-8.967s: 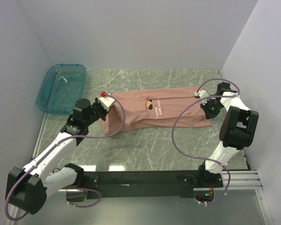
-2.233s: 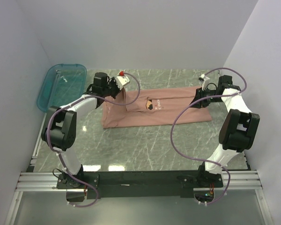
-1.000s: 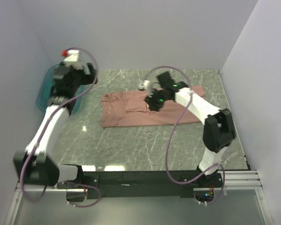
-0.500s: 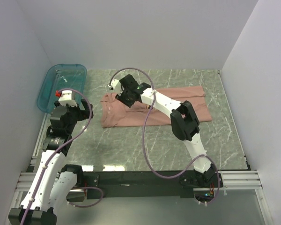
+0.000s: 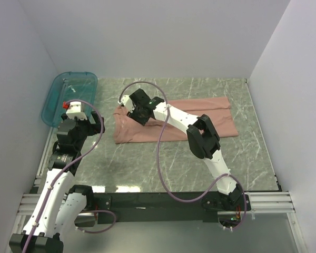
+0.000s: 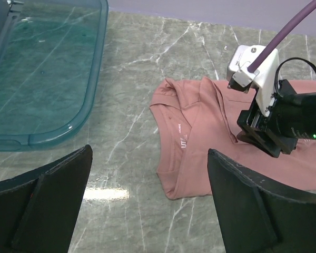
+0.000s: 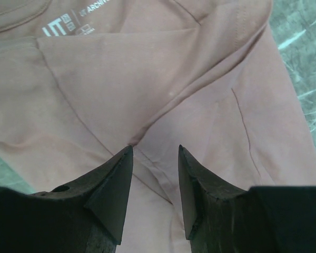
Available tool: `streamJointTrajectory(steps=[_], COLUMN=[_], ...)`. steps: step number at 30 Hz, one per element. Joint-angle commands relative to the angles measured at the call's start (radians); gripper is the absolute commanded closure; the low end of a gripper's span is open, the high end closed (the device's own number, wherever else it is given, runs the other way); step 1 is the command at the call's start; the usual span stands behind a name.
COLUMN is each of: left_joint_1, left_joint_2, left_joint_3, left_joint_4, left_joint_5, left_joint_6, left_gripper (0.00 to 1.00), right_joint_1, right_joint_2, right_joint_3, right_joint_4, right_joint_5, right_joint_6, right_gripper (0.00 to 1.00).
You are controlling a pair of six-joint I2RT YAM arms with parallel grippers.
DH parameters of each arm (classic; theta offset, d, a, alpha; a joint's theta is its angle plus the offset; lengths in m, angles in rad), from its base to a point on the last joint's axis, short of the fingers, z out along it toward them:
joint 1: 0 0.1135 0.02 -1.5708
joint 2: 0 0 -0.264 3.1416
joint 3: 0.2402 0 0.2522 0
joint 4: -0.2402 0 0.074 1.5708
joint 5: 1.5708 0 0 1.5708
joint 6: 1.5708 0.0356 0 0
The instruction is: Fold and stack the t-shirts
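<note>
One dusty-pink t-shirt (image 5: 221, 113) lies lengthwise across the table, folded into a long band, collar end to the left. My right gripper (image 5: 136, 112) reaches across to that collar end. In the right wrist view its jaws (image 7: 155, 148) stand part open, tips down on the pink fabric (image 7: 147, 68) either side of a crease, with nothing pinched between them. My left gripper (image 5: 95, 124) hovers off the shirt's left end above bare table. In the left wrist view its jaws (image 6: 148, 153) stand wide open and empty, looking at the shirt (image 6: 195, 142) and the right gripper (image 6: 263, 121).
A teal translucent tray (image 5: 68, 97) sits at the far left corner, also in the left wrist view (image 6: 42, 68). Grey walls close the table on the left, back and right. The right arm's purple cable (image 5: 160, 153) loops over the shirt and the marble table (image 5: 147, 163).
My right gripper has slid left along the shirt from its middle to the collar end. The left arm has drawn back from over the tray toward the near left. The shirt's left end, lifted before, now lies flat.
</note>
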Motion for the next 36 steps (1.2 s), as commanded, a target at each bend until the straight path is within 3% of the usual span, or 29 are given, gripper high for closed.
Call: streamJointTrajectory(steps=[1,14,17,18,24,36], left_joint_1=[-0.002,-0.003,-0.001,-0.001,-0.001,-0.001], left_joint_2=[-0.008,-0.008,-0.008,-0.007,-0.008,-0.01], left_joint_3=[0.019,0.019,0.019,0.019,0.019,0.018], left_joint_4=[0.023,0.025,0.025,0.025,0.025,0.023], left_joint_5=[0.002,0.016,0.017,0.019,0.025,0.033], left_joint_6=[-0.011,-0.008,-0.008,-0.008,-0.006,-0.003], left_gripper=[0.05,0.05,0.05,0.05,0.05,0.05], right_joint_1=[0.012,0.024,0.024,0.024,0.019,-0.043], right_joint_2=[0.012,0.068,0.067,0.059,0.0,-0.057], right_joint_3=[0.015,0.028,0.023,0.022,-0.003,-0.025], right_joint_4=[0.003,0.002,0.007,0.007,0.031,0.051], right_joint_5=[0.004,0.067,0.075,0.079,0.108,0.125], right_joint_6=[0.009,0.005,0.001,0.001,-0.005,0.001], right_gripper=[0.53,0.53,0.63,0.7,0.8,0.89])
